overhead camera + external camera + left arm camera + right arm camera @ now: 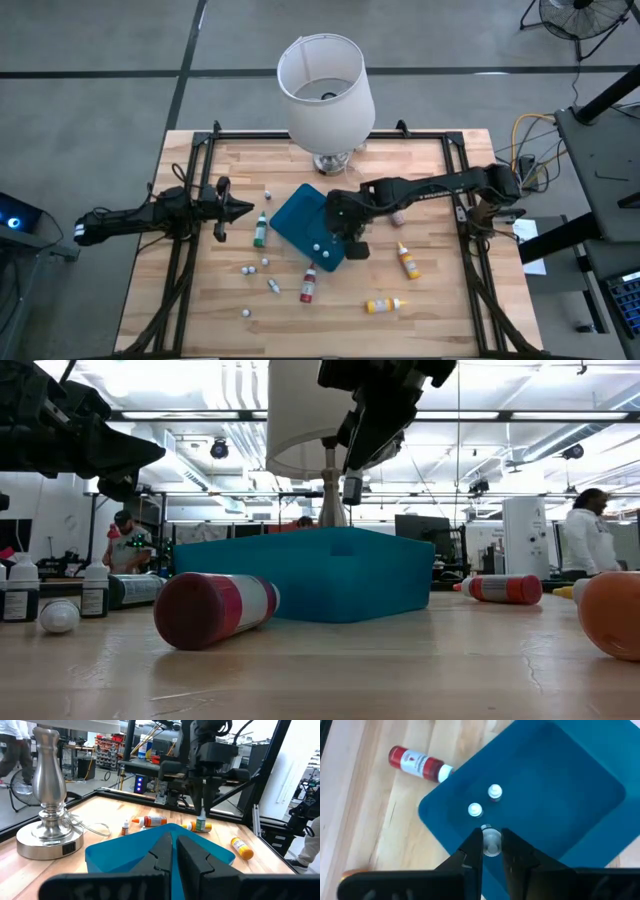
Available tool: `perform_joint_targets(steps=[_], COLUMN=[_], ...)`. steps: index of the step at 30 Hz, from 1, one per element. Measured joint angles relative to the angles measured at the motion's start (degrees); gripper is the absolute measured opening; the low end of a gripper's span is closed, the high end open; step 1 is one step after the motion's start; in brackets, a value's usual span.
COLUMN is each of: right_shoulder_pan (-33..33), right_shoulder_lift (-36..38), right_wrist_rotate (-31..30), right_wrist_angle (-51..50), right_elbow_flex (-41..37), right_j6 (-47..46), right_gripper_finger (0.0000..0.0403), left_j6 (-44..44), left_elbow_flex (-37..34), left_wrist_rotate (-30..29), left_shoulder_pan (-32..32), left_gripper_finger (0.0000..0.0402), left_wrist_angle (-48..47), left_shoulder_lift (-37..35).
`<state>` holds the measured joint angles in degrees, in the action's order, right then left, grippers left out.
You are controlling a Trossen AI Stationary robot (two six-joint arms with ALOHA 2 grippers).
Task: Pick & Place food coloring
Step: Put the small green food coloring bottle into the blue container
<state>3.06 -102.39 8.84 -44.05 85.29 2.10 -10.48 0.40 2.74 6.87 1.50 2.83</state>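
Note:
A teal tray (305, 222) lies mid-table. My right gripper (491, 851) hangs over it, pointing down, shut on a small green bottle (201, 823). Two small white-capped bottles (494, 791) (475, 809) stand in the tray. A red bottle (308, 286) lies on its side near the tray's near edge. An orange one (408, 261) and a yellow one (383, 304) lie to the right. A green bottle (260, 230) lies left of the tray. My left gripper (236, 208) is shut, beside that green bottle and apart from it. My right gripper pinches the small green bottle by its white-capped upper end (491, 839) between the two fingers, coming from above and pointing down. The bottle hangs upright below the fingertips (202, 805), over the tray; in the low view it is above the tray's rim.
A white-shaded lamp (325, 85) with a metal base (47, 837) stands at the table's far edge, behind the tray. Several small white-capped bottles are scattered left of and nearer than the tray. A black frame (190, 250) runs along the table's edges. People show in the room beyond.

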Motion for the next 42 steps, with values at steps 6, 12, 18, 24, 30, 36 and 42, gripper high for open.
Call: perform_joint_targets(steps=[6, 12, 18, 24, 30, 36, 42], right_shoulder_pan=[-1.97, -3.53, -3.90, -3.69, -2.91, -2.89, -2.27], right_shoulder_lift=[0.00, -1.55, -5.86, -9.86, -14.29, -18.57, -21.72], right_wrist_rotate=[0.02, 0.26, 0.27, 0.70, 1.04, 2.35, 3.36], right_wrist_angle=[0.46, 2.52, 2.50, 0.10, -5.82, -9.44, -10.06], right_elbow_flex=[0.64, 1.12, 7.27, 14.07, 21.01, 25.58, 27.28], right_j6=[-3.92, -3.84, 1.63, 6.06, 12.71, 14.64, 15.98], right_gripper_finger=[0.0038, 0.0038, 0.0038, 0.0038, 0.0038, 0.0038, 0.0038], left_j6=[-0.01, -0.02, -0.01, -0.02, 0.00, 0.00, 0.00], left_elbow_flex=[0.00, 0.00, 0.00, 0.00, 0.00, 0.00, 0.00], left_wrist_rotate=[0.00, 0.00, -0.02, -0.04, -0.04, -0.07, -0.05], left_shoulder_pan=[0.00, 0.00, -0.02, -0.01, -0.02, -0.01, -0.01], left_gripper_finger=[0.0000, 0.0000, 0.0000, 0.0000, 0.0000, 0.0000, 0.0000], left_wrist_angle=[0.02, 0.02, 0.00, -0.02, -0.04, -0.08, -0.09], left_shoulder_lift=[0.00, 0.00, 0.02, 0.01, 0.02, 0.01, 0.00])
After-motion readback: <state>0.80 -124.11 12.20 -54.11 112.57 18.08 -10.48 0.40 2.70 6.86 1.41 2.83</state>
